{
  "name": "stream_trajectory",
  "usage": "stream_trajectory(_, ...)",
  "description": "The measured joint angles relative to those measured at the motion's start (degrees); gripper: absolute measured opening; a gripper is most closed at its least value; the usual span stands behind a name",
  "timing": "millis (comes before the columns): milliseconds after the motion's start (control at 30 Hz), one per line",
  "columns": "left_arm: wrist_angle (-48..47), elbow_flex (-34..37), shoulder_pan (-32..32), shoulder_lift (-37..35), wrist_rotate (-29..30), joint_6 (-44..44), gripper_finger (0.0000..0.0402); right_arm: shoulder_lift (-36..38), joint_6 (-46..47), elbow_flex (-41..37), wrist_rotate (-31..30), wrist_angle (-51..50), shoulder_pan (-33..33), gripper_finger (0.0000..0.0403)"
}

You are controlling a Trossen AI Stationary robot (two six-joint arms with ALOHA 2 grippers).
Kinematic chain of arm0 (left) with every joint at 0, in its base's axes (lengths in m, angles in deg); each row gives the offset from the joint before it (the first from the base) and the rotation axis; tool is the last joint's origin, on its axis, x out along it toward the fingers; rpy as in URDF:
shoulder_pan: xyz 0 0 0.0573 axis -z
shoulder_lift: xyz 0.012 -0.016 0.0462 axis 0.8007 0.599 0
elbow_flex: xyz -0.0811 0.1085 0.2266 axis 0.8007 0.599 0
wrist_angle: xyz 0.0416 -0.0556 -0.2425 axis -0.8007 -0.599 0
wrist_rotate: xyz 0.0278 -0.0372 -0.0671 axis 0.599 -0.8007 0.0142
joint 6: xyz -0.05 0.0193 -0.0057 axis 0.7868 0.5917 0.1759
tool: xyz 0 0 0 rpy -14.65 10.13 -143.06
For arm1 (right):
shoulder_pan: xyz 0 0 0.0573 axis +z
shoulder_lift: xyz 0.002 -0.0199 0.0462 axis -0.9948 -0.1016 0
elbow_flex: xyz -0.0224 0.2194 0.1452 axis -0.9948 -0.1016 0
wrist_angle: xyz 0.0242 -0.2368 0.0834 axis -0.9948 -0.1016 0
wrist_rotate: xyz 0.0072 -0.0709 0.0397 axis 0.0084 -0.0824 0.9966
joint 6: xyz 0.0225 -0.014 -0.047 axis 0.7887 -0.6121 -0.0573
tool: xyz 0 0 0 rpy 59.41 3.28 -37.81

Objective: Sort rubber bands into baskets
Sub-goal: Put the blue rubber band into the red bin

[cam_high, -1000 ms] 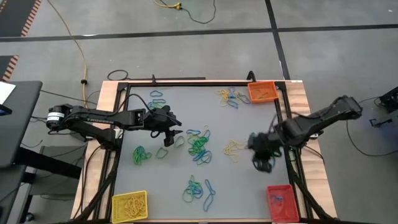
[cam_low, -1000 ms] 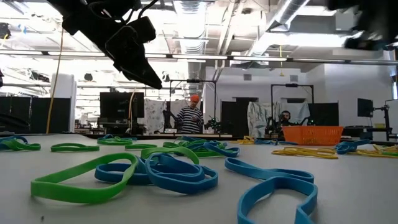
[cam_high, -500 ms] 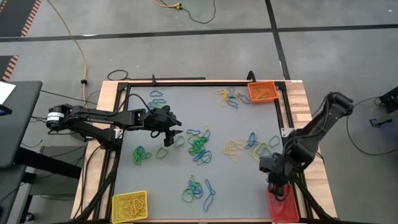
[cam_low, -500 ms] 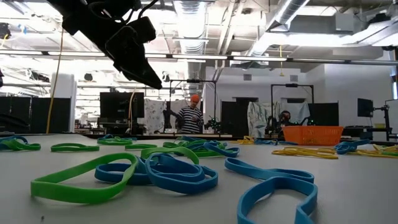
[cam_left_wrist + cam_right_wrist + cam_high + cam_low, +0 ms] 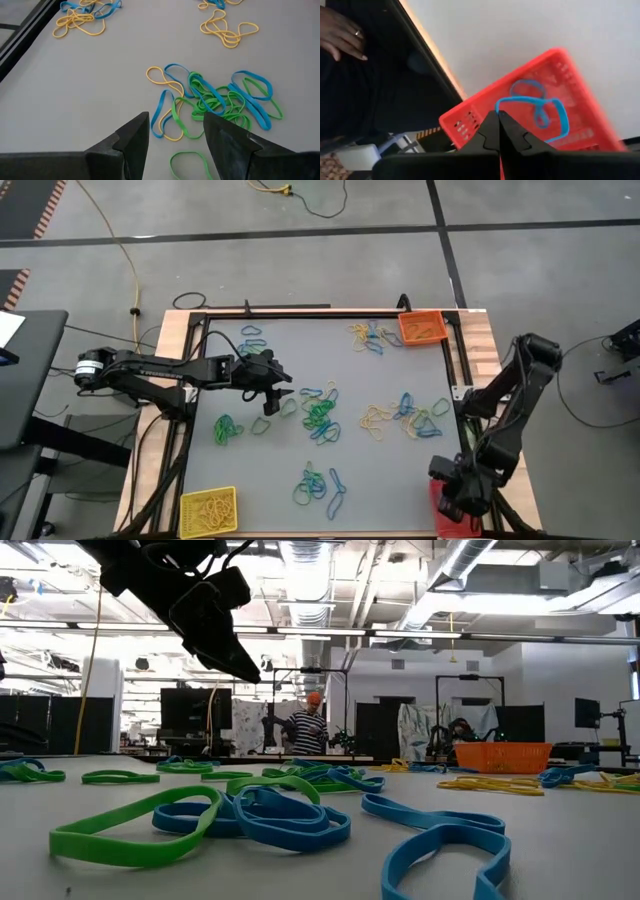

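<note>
The right tool [image 5: 498,131] was held above the red rectangular plastic basket [image 5: 555,70] at the table's near right corner, its fingers pressed together with a blue rubber band held between them. Thin blue rubber bands [image 5: 535,106] lay inside that basket. The left tool [image 5: 270,396] was poised over the grey table [image 5: 290,450], left of centre, its fingers [image 5: 131,137] spread apart and empty above a tangle of green, blue and yellow rubber bands [image 5: 220,102]. More loops were scattered across the table. A yellow basket [image 5: 208,510] holding yellow bands sat at the near left corner, an orange basket [image 5: 422,328] at the far right. A person's hand [image 5: 340,36] was seen beyond the table edge.
</note>
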Motion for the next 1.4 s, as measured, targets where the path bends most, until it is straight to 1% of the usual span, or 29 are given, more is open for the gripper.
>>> stream_trajectory(167,0.0,0.0,0.0,0.0,0.0,0.0,0.0178,-3.5,3.8,0.0,0.0,4.0,2.0,0.0020)
stream_trajectory(267,0.0,0.0,0.0,0.0,0.0,0.0,0.0178,-5.1,7.1,0.0,0.1,3.9,3.2,0.0025)
stream_trajectory(333,0.0,0.0,0.0,0.0,0.0,0.0,0.0178,-5.7,9.5,0.0,0.1,3.0,3.9,0.0036)
stream_trajectory(533,0.0,0.0,0.0,0.0,0.0,0.0,0.0178,-6.1,15.3,0.0,0.5,0.2,4.9,0.0097)
stream_trajectory(733,0.0,0.0,0.0,0.0,0.0,0.0,0.0178,-6.1,15.4,0.0,0.1,0.4,4.7,0.0185)
stream_trajectory(833,0.0,0.0,0.0,0.0,0.0,0.0,0.0178,-6.1,13.2,0.0,-0.5,0.4,4.1,0.0222)
stream_trajectory(933,0.0,0.0,0.0,0.0,0.0,0.0,0.0178,-6.0,9.1,0.0,-2.8,0.4,2.7,0.0240)
stream_trajectory(1133,0.0,0.0,0.0,0.0,0.0,0.0,0.0178,-4.0,0.4,0.0,-7.4,-2.5,-1.8,0.0240)
stream_trajectory(1400,0.0,0.0,0.0,0.0,0.0,0.0,0.0178,-1.9,-11.0,0.0,-16.6,-13.5,-10.9,0.0233)
